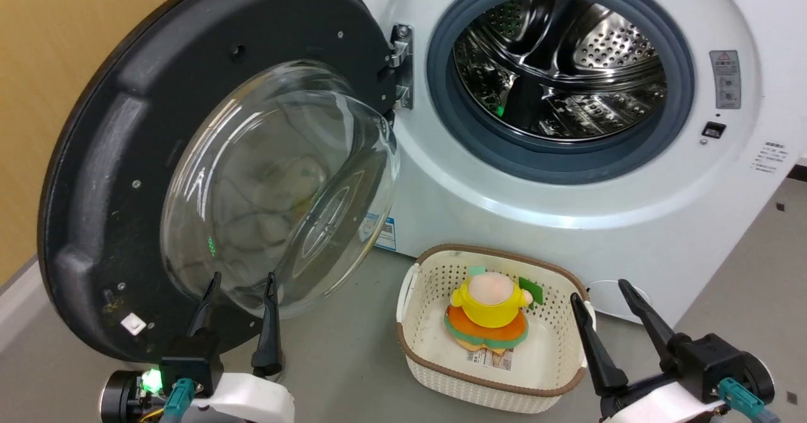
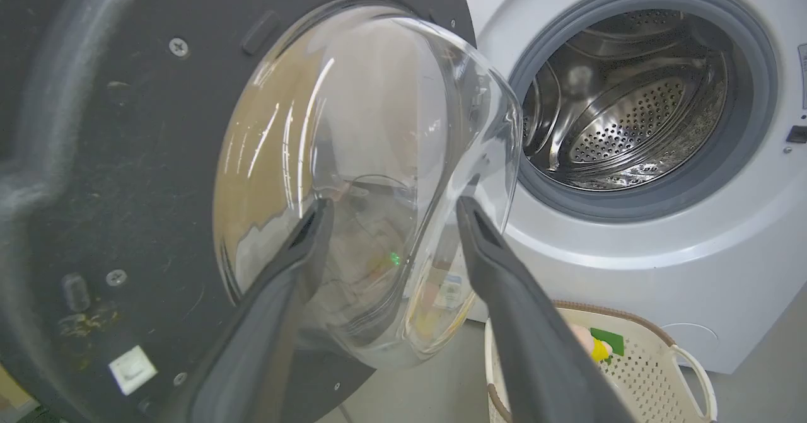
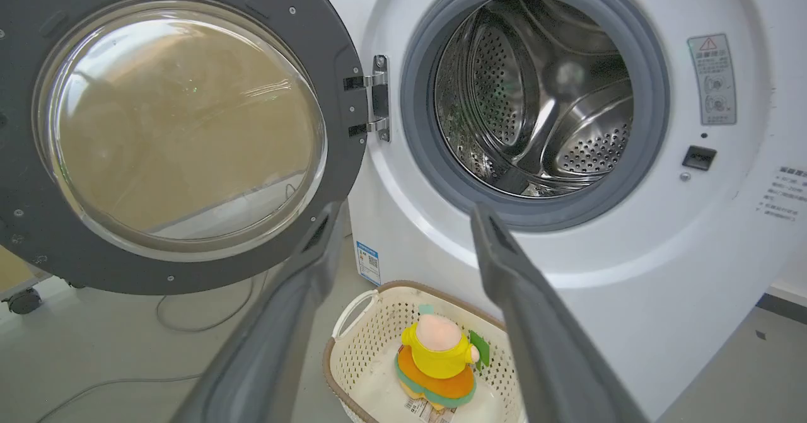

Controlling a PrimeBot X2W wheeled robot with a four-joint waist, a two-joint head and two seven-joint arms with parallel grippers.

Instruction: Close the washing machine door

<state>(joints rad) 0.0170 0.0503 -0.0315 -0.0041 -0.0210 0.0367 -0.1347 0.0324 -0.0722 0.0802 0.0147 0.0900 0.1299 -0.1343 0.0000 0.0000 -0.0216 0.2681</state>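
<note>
Floor: grey, under white box-shaped washing machine
Washing machine door: round, black-rimmed, glass-bowled, swung open
Left pincer: released
Right pincer: released

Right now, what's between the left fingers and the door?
Nothing. In the left wrist view the left gripper points straight at the door, with no object in the gap. Whether the fingers touch its glass is unclear.
</note>
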